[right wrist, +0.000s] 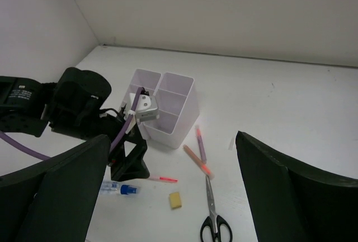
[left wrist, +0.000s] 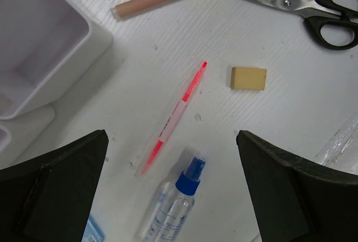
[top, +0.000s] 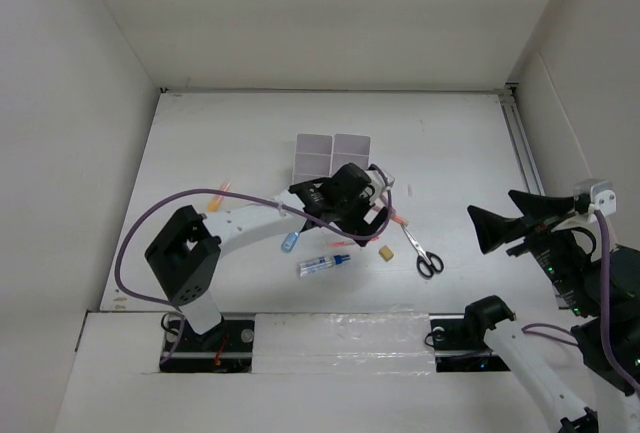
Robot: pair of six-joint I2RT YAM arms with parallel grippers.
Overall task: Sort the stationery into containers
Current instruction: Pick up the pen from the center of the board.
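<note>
The left gripper (left wrist: 172, 136) hangs wide open and empty over a slim pink pen (left wrist: 173, 116). The pen lies diagonally on the ribbed white desk (left wrist: 140, 41), its upper end near the blocky tan eraser (left wrist: 249, 78). The right gripper's (right wrist: 170, 137) view, jaws equally spread and empty, shows the smooth white plastic organizer (right wrist: 168, 105) partly hidden by the left arm.

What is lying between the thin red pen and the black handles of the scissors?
The tan eraser cube lies there, touching neither the pen nor the scissors. The left wrist view shows it most clearly.
</note>
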